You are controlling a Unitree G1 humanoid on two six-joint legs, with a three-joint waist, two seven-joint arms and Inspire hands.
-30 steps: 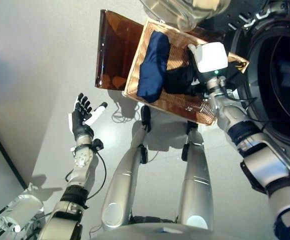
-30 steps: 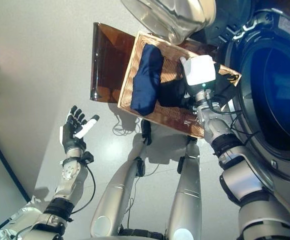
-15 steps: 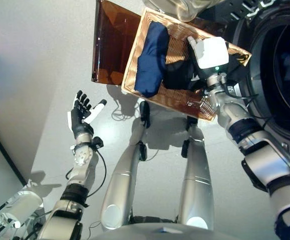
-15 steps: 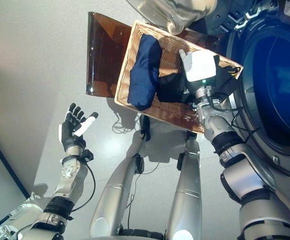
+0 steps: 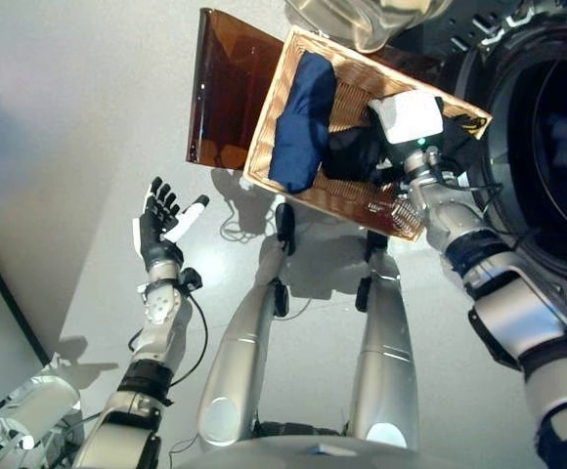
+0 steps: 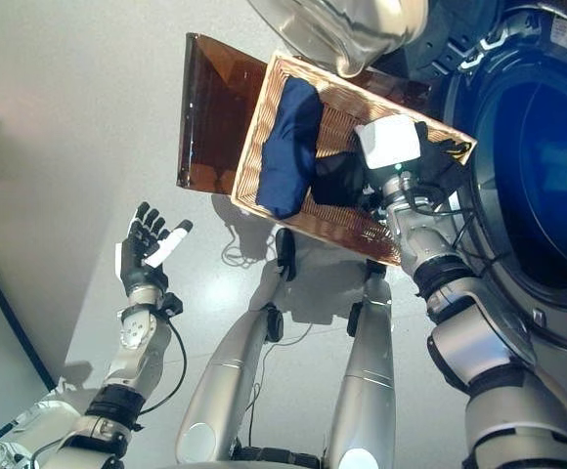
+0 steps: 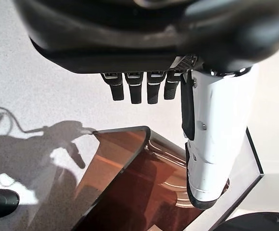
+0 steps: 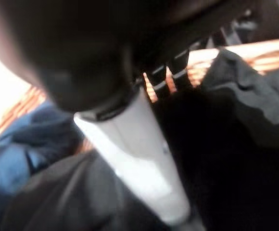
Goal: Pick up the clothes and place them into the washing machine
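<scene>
Well left of the wicker basket [image 5: 354, 191], the left hand [image 5: 158, 227] hangs over bare grey floor [image 5: 68, 147] with its fingers spread and nothing in it. Against the basket's left rim stands a brown translucent panel [image 5: 223, 93]. Inside the basket, a navy blue garment [image 5: 301, 122] lies along the left side and a black garment [image 5: 354, 156] beside it. The right hand [image 5: 401, 147] reaches into the black garment; its fingers are buried in the cloth, so I cannot tell their grip. Right of the basket, the washing machine [image 6: 533, 186] drum gapes open, partly cut off, its door [image 6: 347, 34] overhanging the basket's far edge.
</scene>
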